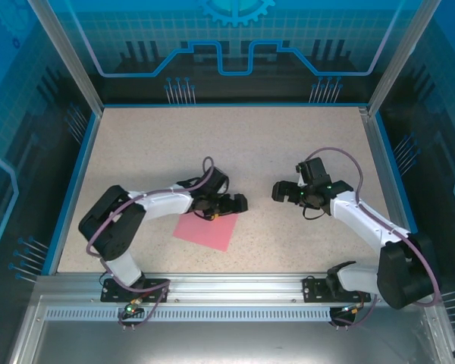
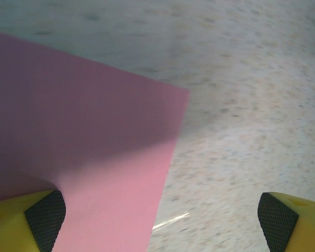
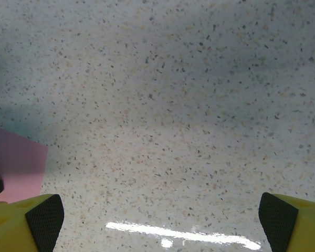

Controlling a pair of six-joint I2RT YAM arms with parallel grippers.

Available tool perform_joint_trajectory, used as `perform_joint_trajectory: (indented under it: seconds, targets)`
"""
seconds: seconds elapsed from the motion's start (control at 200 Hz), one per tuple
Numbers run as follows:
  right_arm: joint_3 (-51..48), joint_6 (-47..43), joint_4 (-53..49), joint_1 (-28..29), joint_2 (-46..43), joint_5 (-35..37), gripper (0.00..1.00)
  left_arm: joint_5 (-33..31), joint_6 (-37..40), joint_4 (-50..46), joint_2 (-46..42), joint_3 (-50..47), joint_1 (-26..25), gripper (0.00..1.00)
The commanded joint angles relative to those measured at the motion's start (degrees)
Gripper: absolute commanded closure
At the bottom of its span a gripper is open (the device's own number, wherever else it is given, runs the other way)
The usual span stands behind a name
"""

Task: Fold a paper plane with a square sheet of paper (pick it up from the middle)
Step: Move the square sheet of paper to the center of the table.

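Closer in, left tool (image 2: pixel 161 220), wide like right tool (image 3: pixel 161 220), straddles an edge of the pink sheet (image 2: pixel 89 152).

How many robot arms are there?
2. The left arm reaches over the pink paper; the right arm reaches over the speckled table on the right. None look hidden.

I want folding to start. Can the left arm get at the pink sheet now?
Probably yes: the left fingers stand open over the pink sheet at its edge, one above paper, one above bare table, with nothing in between.
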Motion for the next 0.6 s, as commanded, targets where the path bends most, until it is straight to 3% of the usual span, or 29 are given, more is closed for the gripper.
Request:
perform_joint_trajectory:
  seconds: [0.0,0.13,0.33,0.595]
  targets:
    - [-0.1,0.4,-0.1,-1.3,-1.4,-3.8,0.01,1.5,-0.9,-0.3,2.1,1.9,-2.0,0.02]
    - [-0.6,-0.6,0.3,-1.6,-4.1,-6.6,0.01,-1.4,0.8,-1.7,-2.2,2.4,-1.9,0.01]
    - [-1.7,-0.8,7.8,0.8,-5.4,-16.7,0.15,-10.5,0.5,-4.9,-16.3,-3.9,0.3,0.01]
    - [15.2,-1.5,6.6,13.8,13.8,-17.1,0.26,-15.9,-3.6,-9.1,-37.2,-17.8,11.8,0.02]
